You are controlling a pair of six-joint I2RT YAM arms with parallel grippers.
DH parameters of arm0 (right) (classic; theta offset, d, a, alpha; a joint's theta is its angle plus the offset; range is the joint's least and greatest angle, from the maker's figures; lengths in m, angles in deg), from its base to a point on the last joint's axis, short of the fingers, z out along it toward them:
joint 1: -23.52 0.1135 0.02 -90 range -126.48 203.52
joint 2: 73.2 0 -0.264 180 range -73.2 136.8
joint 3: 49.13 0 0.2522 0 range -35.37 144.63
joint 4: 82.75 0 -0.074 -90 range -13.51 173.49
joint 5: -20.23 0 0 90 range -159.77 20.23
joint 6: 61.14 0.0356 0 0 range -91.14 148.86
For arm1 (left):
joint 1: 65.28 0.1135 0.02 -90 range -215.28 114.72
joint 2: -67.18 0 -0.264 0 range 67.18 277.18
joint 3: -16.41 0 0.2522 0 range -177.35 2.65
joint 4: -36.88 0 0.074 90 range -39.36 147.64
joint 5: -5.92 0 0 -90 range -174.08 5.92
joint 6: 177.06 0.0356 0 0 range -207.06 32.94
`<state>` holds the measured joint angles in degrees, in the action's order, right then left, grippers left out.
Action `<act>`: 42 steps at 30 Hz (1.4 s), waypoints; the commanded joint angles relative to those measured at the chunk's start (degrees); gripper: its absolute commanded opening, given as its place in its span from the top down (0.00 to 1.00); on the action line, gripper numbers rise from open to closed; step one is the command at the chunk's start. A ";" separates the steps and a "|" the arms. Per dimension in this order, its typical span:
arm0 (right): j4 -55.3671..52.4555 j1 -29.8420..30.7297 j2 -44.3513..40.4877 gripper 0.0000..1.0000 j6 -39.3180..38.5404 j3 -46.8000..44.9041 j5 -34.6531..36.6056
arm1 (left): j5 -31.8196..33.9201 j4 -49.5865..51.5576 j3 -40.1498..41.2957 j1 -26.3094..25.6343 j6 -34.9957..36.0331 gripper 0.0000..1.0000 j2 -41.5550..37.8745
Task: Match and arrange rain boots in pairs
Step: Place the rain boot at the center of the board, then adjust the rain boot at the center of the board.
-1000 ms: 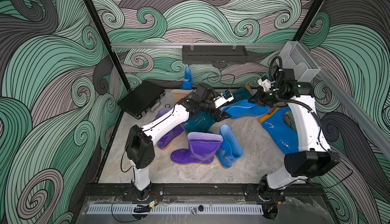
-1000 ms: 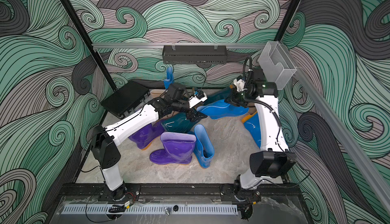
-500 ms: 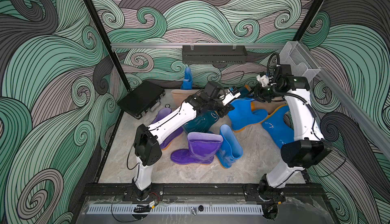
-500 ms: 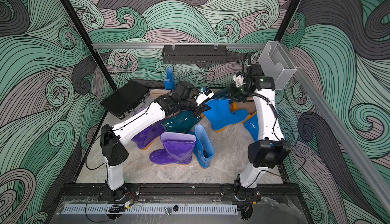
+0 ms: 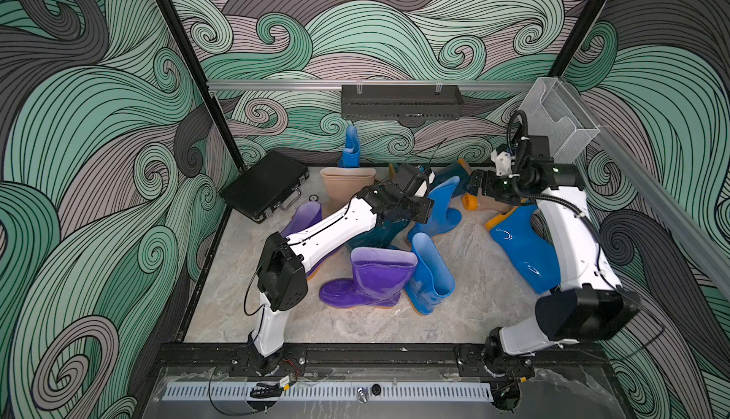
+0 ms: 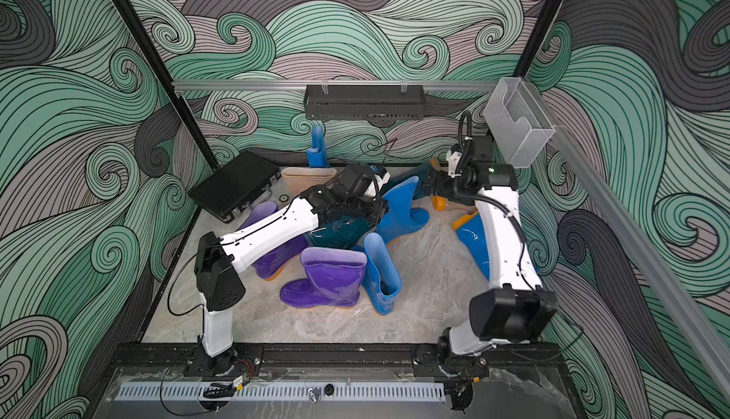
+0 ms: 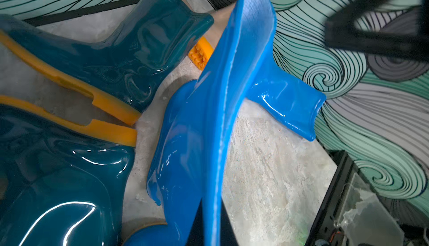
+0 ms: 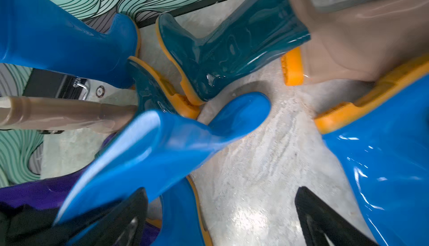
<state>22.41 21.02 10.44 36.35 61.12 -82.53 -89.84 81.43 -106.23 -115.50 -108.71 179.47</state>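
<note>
The left pincer is clamped on the top rim of a blue boot near the back of the counter, the right pincer gaping empty beside it; glossy rubber looks light, floppy and slick, so the rim seems the sensible hold.

Blue boot, teal boot, purple boot all glossy smooth rubber, orange sole matt. Tabletop matt marbled stone look; black case matt, metal handle shiny
</note>
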 commanded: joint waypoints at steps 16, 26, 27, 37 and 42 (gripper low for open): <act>5.87 1.28 -16.38 0.01 15.60 -12.88 -4.71 | 7.01 -11.08 -1.43 -4.63 -5.36 0.33 -4.94; 1.65 15.55 -7.55 0.01 18.00 -6.23 6.31 | 14.62 -7.39 4.68 0.76 4.87 0.20 -18.20; 1.10 16.32 -6.59 0.01 17.90 -6.21 7.01 | 14.47 -7.15 5.99 1.86 4.82 0.20 -19.33; 3.44 23.52 -1.19 0.01 18.28 -5.44 10.32 | 14.81 -8.17 20.45 8.97 4.37 0.20 -29.29; -1.08 24.30 2.92 0.05 15.76 -4.13 15.71 | 14.90 -8.71 23.50 9.97 3.96 0.20 -30.38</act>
<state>24.73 44.91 11.14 52.85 55.39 -71.51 -75.46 73.43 -82.43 -106.21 -105.19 151.30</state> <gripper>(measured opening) 0.962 0.801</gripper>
